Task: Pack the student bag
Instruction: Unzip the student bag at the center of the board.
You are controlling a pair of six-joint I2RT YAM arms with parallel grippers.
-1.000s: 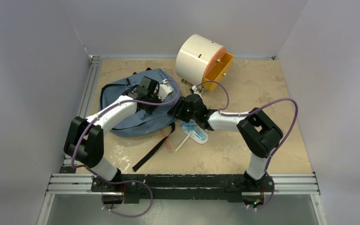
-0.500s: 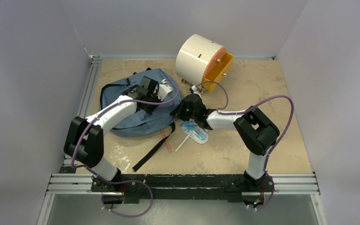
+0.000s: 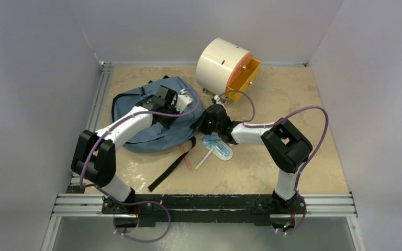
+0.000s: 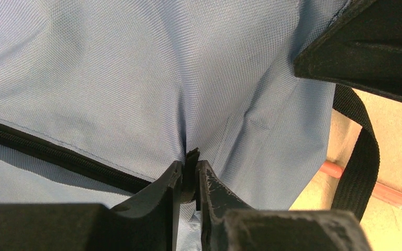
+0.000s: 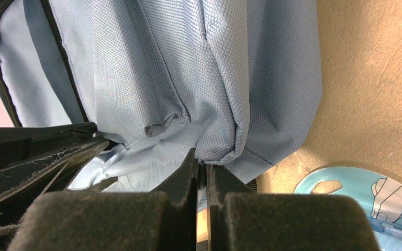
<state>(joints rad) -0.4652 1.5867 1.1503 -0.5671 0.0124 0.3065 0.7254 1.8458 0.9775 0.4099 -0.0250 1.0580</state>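
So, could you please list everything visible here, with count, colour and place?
student bag: one, slate-blue with black straps, left of centre
cabinet: one, cream cylinder with orange drawer, far centre
flat pack: one, light blue and white, right of the bag
red stick: one, beside a strap
white stick: one, beside the flat pack
table: one, tan
left gripper: black, pinching a black tab on the bag
right gripper: black, shut on the bag's fabric edge

Lighting is even, diffuse and overhead, with soft shadows on the table (image 3: pixel 293 104); wrist views show the student bag (image 4: pixel 136 78) weave sharp, the left gripper (image 4: pixel 189 173) blurred.
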